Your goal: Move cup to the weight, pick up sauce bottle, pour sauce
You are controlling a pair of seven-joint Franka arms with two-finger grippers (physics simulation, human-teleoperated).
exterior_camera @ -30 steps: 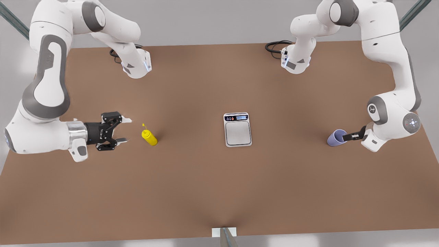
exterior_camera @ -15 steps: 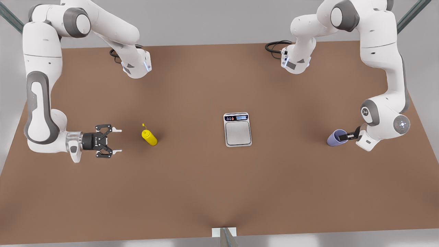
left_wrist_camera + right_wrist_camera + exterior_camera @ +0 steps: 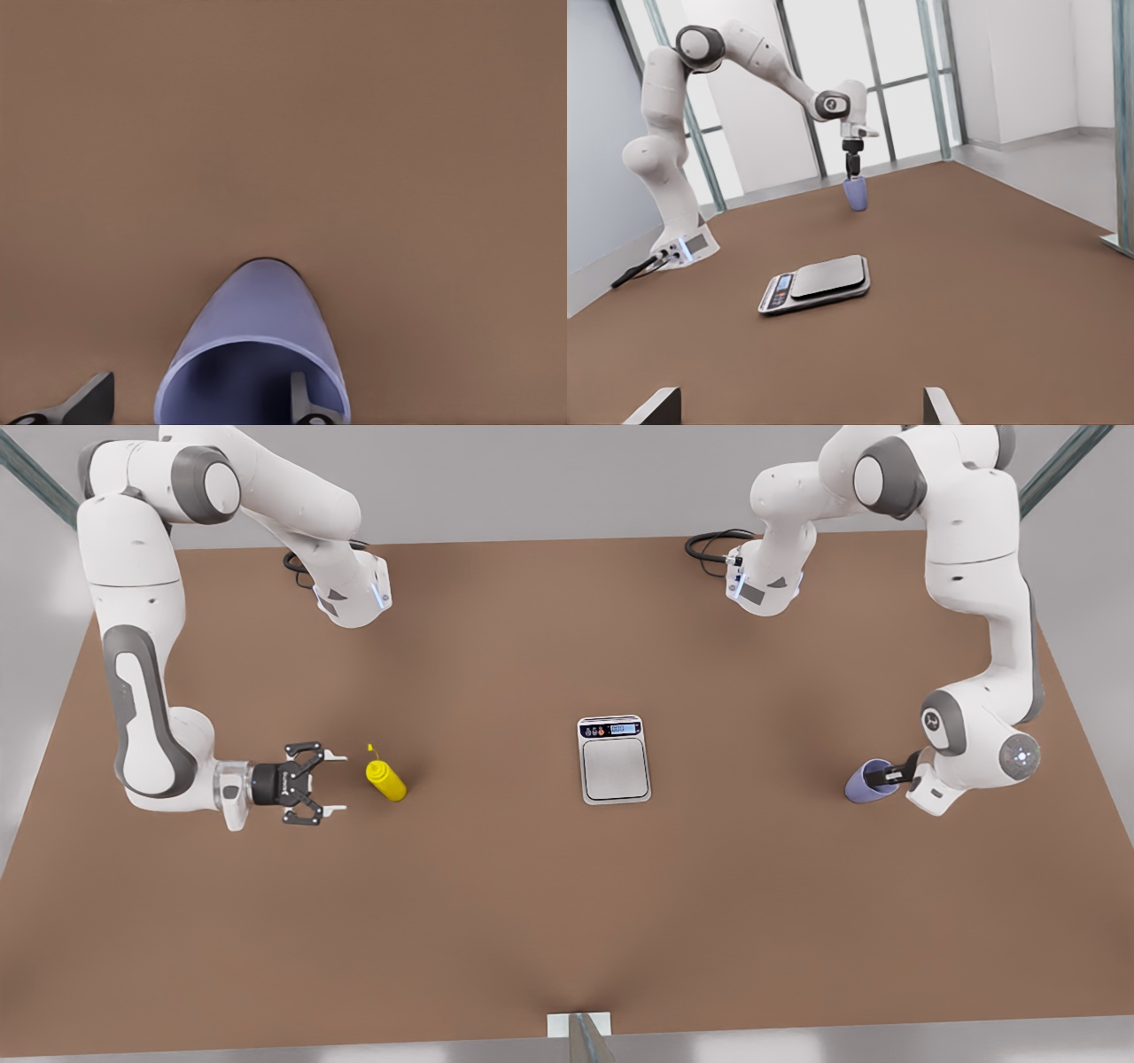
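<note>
The spread right gripper [image 3: 331, 784] has closed in beside the sauce bottle [image 3: 387, 779]; the left gripper [image 3: 884, 777] straddles the cup's [image 3: 867, 781] rim, not yet pinching.

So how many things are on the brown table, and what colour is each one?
Yellow: 1, the sauce bottle
Purple: 1, the cup
Silver: 1, the weight
Total: 3 things on the table
</note>
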